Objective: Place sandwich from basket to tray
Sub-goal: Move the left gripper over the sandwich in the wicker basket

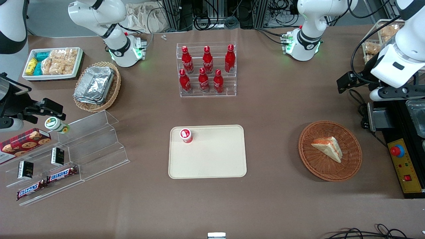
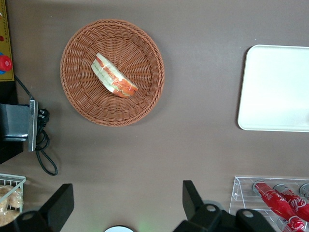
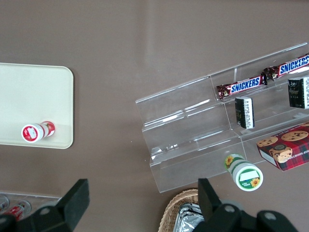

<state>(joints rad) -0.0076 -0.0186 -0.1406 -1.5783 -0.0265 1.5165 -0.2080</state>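
Note:
The sandwich (image 1: 327,147), a pale wedge with orange-red and green layers, lies in the round reddish-brown basket (image 1: 348,169) toward the working arm's end of the table. Both show in the left wrist view: the sandwich (image 2: 113,77) in the basket (image 2: 145,96). The cream tray (image 1: 212,162) lies mid-table, beside the basket, and its edge shows in the left wrist view (image 2: 275,92). My left gripper (image 2: 126,203) is open and empty. It hangs high above bare table, farther from the front camera than the basket. Its hand (image 1: 391,93) shows in the front view.
A small red-and-white bottle (image 1: 186,135) stands on the tray's corner. A clear rack of red cola bottles (image 1: 207,69) stands farther from the front camera than the tray. A grey box with cables (image 1: 378,119) and a yellow control panel (image 1: 403,162) sit beside the basket.

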